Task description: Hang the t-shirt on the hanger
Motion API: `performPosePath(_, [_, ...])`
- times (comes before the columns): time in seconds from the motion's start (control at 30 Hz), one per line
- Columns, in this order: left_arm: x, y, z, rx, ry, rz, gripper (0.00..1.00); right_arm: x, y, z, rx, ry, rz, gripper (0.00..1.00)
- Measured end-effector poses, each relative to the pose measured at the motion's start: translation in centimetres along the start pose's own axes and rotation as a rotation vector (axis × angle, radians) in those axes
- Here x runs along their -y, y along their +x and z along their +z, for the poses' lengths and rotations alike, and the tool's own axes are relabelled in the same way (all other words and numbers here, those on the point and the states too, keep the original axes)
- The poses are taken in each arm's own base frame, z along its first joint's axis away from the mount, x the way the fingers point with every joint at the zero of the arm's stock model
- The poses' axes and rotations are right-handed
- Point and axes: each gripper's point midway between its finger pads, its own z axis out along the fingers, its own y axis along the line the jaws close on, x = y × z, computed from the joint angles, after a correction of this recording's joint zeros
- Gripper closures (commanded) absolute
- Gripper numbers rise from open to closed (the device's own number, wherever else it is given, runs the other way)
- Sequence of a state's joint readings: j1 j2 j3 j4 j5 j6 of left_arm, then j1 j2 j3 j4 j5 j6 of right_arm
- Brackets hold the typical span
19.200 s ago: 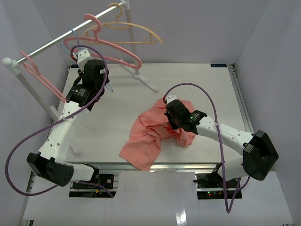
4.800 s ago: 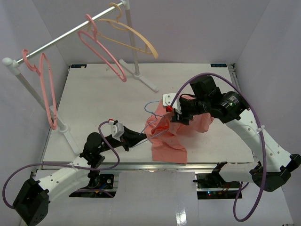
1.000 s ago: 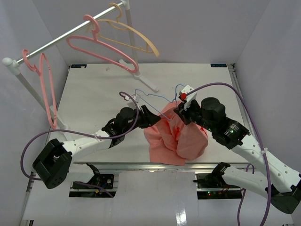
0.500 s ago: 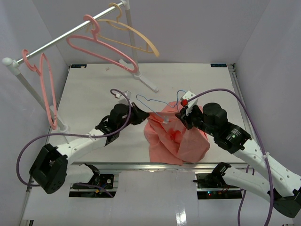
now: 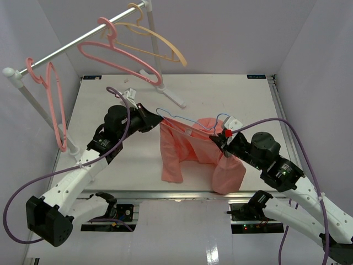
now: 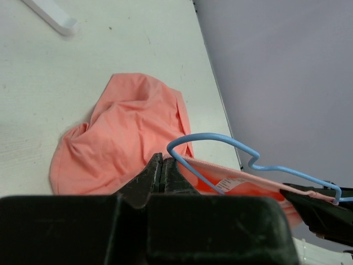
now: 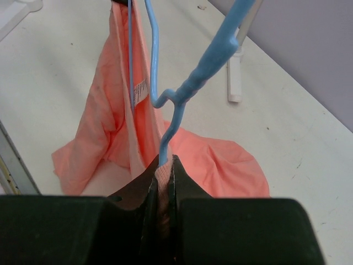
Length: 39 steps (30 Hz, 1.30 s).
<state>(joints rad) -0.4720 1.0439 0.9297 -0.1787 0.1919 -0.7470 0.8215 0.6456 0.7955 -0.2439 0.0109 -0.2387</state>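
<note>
Since half a second ago, my left tool (image 5: 153,118) has drawn back and outward. The salmon-pink cloth t-shirt (image 5: 175,149) has risen from a heap into a drape hanging between both tools above the white worktop (image 5: 231,94).

Left tool: jaws together, clamped on the t-shirt's neck edge, beside one end of the thin light-blue wire hanger (image 6: 212,135). Right tool (image 7: 164,165): jaws together on the hanger just below its hook, with pink cloth pinched in alongside the wire.

Procedure: hold the wire level and taut. Seat each shoulder fully over its wire end. Avoid dragging the collar off-centre.
</note>
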Motion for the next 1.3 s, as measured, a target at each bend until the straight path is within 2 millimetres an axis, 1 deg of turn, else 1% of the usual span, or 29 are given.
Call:
performPosePath(0.13, [-0.1,-0.7,-0.8,-0.043,-0.004,0.016,1.0,0.0,-0.1,0.0,0.012,-0.004,-0.022,0.92])
performPosePath(0.3, [-0.5,-2.1,-1.6,-0.092,0.013,0.006,1.0,-0.1,-0.4,-0.1,0.023,-0.007,-0.041,0.92])
performPosePath(0.47, [-1.5,-2.6,-2.7,-0.126,0.008,-0.012,1.0,-0.4,-0.6,-0.3,0.034,-0.024,-0.055,0.92])
performPosePath(0.7, [-0.5,-4.2,-3.8,-0.12,0.006,0.022,1.0,-1.1,-0.5,-0.2,0.036,-0.069,-0.072,0.92])
performPosePath(0.87, [0.7,-5.5,-4.3,-0.112,0.017,0.069,1.0,-1.3,-0.4,0.0,0.031,-0.082,-0.085,0.92])
performPosePath(1.0, [0.9,-5.9,-4.5,-0.117,0.018,0.1,1.0,-1.3,0.1,0.5,0.003,-0.083,-0.086,0.92])
performPosePath(1.17, [0.4,-5.8,-4.8,-0.131,0.003,0.126,1.0,-1.5,1.5,1.5,-0.06,-0.088,-0.082,0.92])
performPosePath(1.3, [0.5,-5.6,-4.7,-0.138,0.013,0.148,1.0,-1.5,1.5,2.0,-0.077,-0.093,-0.076,0.92])
